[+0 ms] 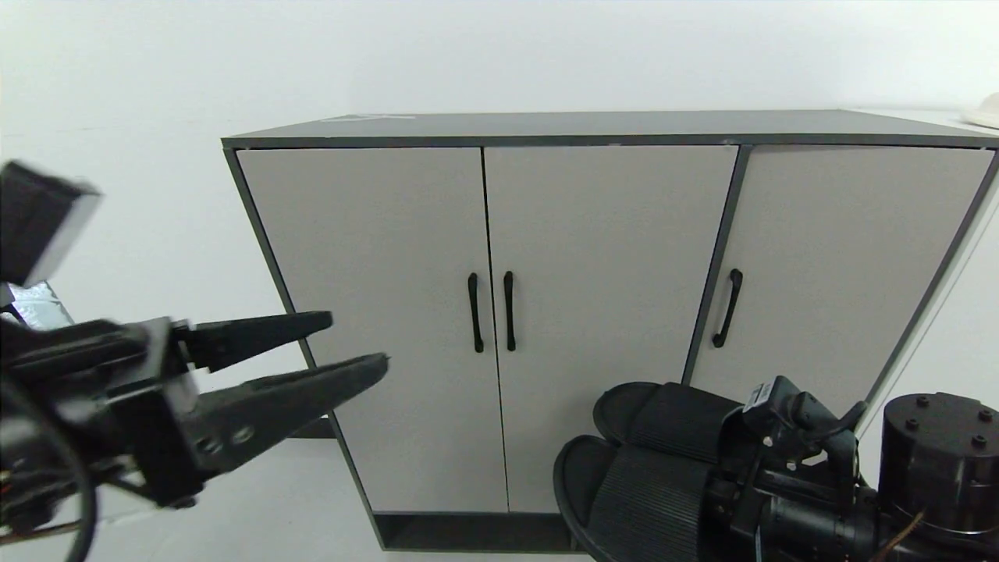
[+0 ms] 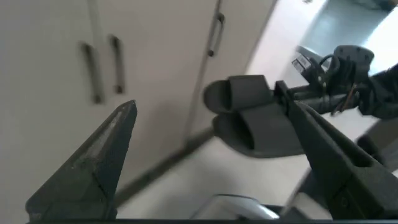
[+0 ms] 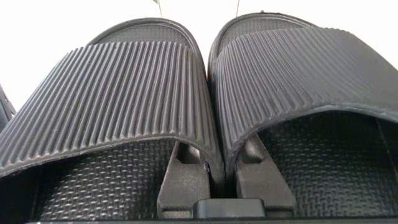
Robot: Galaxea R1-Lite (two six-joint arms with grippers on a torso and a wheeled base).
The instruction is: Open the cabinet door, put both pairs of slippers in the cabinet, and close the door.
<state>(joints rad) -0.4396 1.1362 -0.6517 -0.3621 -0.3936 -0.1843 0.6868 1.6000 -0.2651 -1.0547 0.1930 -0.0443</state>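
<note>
Right gripper point(image 3: 214, 152) clamps black ribbed rubber slippers point(image 3: 124, 93); left gripper point(image 1: 357, 339) wide, grey cabinet doors point(image 1: 609, 257) ahead shut, nothing stowed

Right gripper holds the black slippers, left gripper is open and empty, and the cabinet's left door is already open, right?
Not quite. The head view shows the left door shut, as is every door of the cabinet. The rest holds: the right gripper grips the black slippers, and the left gripper is open and empty.
</note>
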